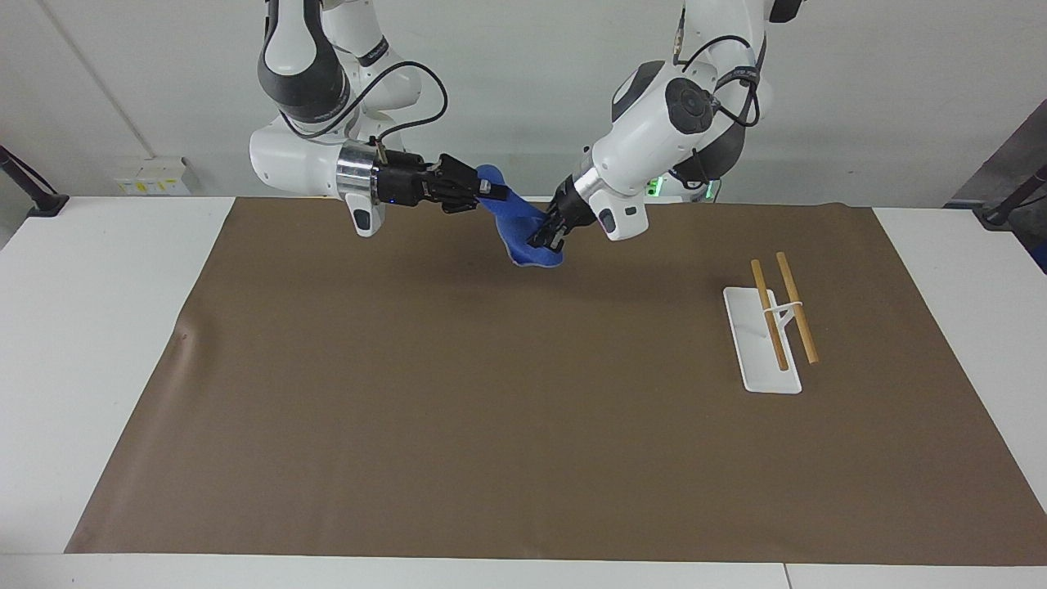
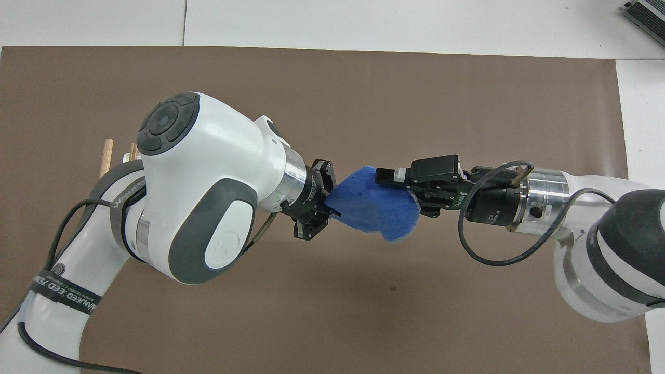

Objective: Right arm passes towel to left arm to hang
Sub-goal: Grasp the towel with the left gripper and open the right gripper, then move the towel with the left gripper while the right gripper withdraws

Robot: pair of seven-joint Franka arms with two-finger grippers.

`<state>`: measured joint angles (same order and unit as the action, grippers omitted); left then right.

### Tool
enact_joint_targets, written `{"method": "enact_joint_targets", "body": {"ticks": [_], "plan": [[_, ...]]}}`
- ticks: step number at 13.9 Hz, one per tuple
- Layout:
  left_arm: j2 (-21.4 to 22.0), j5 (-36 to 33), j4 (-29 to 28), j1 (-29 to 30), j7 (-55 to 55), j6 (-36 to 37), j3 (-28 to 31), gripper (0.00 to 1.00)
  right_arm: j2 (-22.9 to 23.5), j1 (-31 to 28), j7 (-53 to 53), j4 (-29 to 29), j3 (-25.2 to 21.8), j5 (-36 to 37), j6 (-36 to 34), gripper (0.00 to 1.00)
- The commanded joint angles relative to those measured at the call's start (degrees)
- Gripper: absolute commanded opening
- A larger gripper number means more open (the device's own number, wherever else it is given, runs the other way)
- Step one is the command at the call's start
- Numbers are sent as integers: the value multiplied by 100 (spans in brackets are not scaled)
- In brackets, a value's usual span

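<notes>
A white rack [image 1: 761, 339] with two wooden rods [image 1: 796, 306] stands on the brown mat [image 1: 491, 409].

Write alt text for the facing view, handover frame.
The left gripper holds the blue towel in the air over the brown mat: right gripper opening at its upper end, left gripper at its lower. The rack with wooden rods stands toward the left arm's end.
</notes>
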<state>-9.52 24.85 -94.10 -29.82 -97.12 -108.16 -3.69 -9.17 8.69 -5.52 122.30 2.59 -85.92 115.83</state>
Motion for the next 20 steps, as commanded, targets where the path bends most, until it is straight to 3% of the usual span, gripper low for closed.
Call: {"method": "enact_joint_targets", "body": {"ticks": [1,3,12,14,17,20], "plan": [[82,-305,14,81,167,260,-18,0,-24,-270,69,-197,-4,1064,132,100],[74,-445,14,178,281,295,-18,0,-24,-481,86,-268,-4,1978,132,100],[424,-2659,-170,178,89,330,-18,0,99,-921,104,-391,-4,5916,695,100],[801,-3186,-659,187,-104,182,-9,0,117,-1000,139,-400,-4,6716,695,100],[1469,-3994,-1748,230,-491,-598,-18,0,204,-1123,410,-575,-5,7745,599,100],[1761,-4689,-2454,405,-1166,-1382,-18,0,257,-1115,867,-1136,13,8309,-145,100]]}}
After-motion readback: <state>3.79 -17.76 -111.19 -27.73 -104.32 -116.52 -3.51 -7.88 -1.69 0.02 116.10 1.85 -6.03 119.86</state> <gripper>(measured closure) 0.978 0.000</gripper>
